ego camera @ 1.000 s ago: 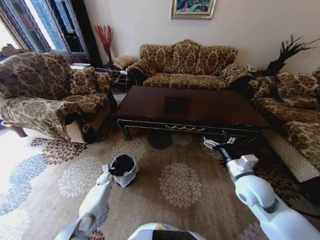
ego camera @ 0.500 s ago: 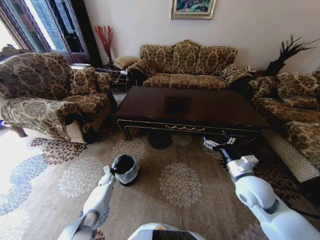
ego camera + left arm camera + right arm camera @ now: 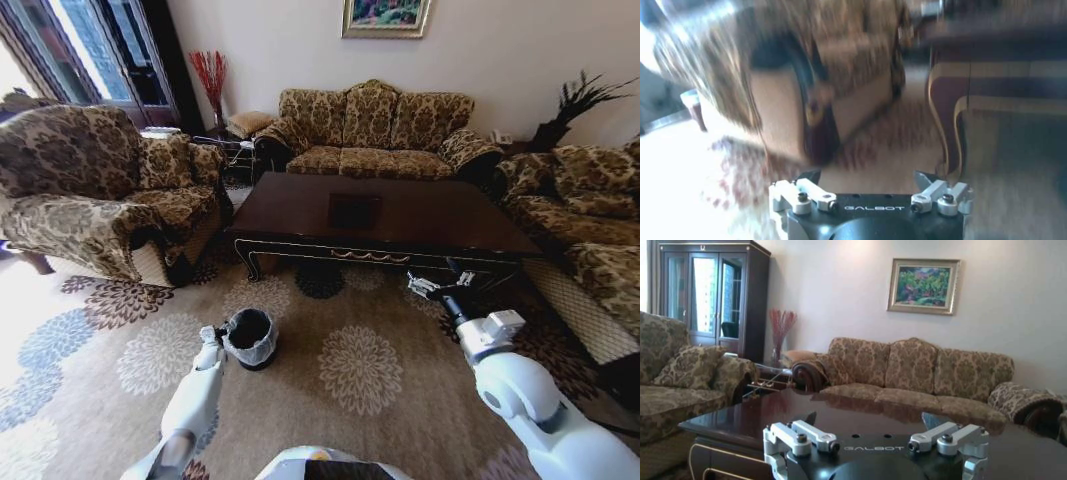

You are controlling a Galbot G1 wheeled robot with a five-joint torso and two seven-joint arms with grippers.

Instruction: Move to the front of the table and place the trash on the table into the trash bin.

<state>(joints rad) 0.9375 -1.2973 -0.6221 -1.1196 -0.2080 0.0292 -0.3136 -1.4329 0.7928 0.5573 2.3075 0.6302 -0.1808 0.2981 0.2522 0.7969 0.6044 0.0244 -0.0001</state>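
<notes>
The large rectangular table of glossy dark reddish-brown wood with a carved, gold-trimmed apron [image 3: 385, 215] stands in the middle of the room, ringed by three sofas in brown-and-gold floral upholstery: one behind it [image 3: 375, 130], one on the robot's left [image 3: 95, 185] and one on its right [image 3: 590, 215]. Its polished top reflects the room, and a dark square patch shows near its centre; no scraps can be made out on it from the head view.

The small round black trash bin with a thin white plastic liner folded over its rim [image 3: 249, 337] sits upright on the tan carpet patterned with pale flower medallions [image 3: 360, 370], in front of the table's near-left corner and well apart from it. The left gripper [image 3: 211, 343] is low beside the bin — at its left side, touching or just short of the liner; which of the two cannot be told. In the left wrist view the left gripper's fingers [image 3: 808, 177] stand spread apart with nothing between them, against a blurred backdrop of sofa fabric and a curved, gold-edged table leg [image 3: 943, 130].

The right gripper [image 3: 430, 285] hovers just in front of the table's near edge, toward its right end. Its fingers [image 3: 810, 418] are released and empty — the right wrist view looks between them across the table top toward the far sofa and a framed painting [image 3: 923, 286] on the wall.
</notes>
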